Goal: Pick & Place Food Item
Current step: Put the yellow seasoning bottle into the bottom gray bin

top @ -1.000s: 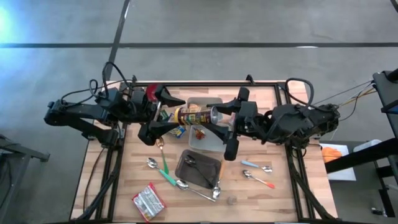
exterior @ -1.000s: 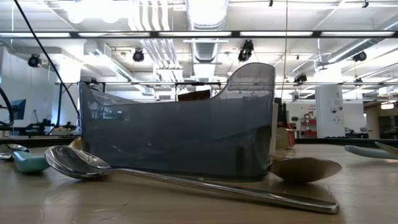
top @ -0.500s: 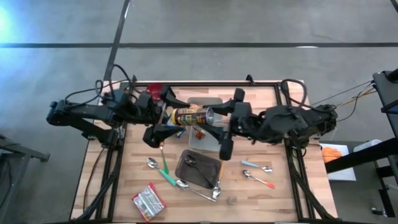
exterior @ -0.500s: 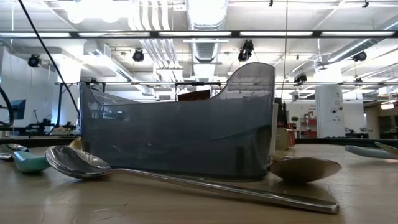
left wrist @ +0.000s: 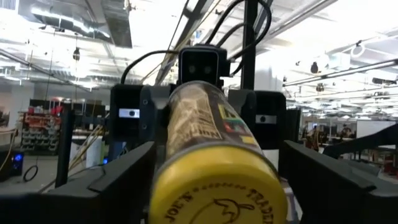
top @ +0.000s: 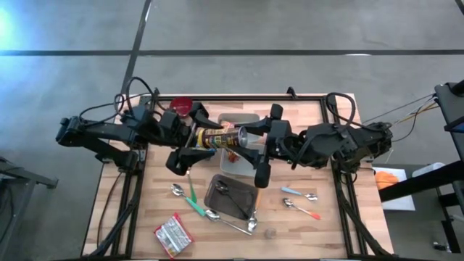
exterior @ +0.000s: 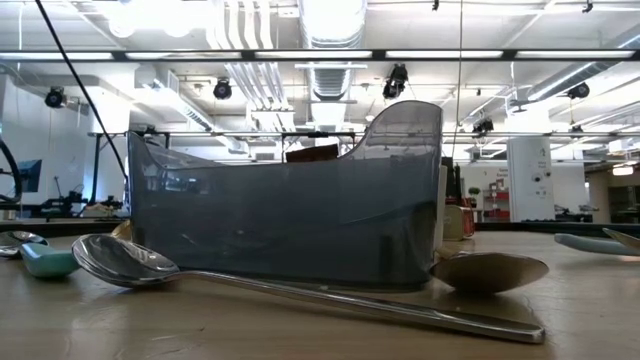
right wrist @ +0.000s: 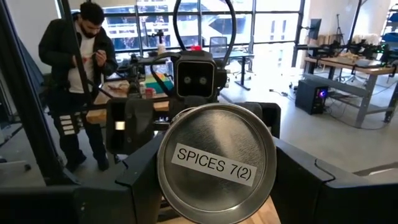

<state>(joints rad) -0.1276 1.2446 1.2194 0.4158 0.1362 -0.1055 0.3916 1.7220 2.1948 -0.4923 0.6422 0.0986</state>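
- Spice can [top: 223, 136] held level above table [top: 326, 225], long axis three to nine o'clock.
- Right gripper [top: 255, 143] clamps metal base at three.
- Left gripper [top: 190, 138] spread wide around yellow lid at nine.

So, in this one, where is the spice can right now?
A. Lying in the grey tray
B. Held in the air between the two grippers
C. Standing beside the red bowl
B: the spice can hangs level over the table between the left gripper and the right gripper.

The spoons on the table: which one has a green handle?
The spoon with the green handle lies on the left arm's side of the dark tray. The two across the tray have a pale blue handle and a reddish handle.
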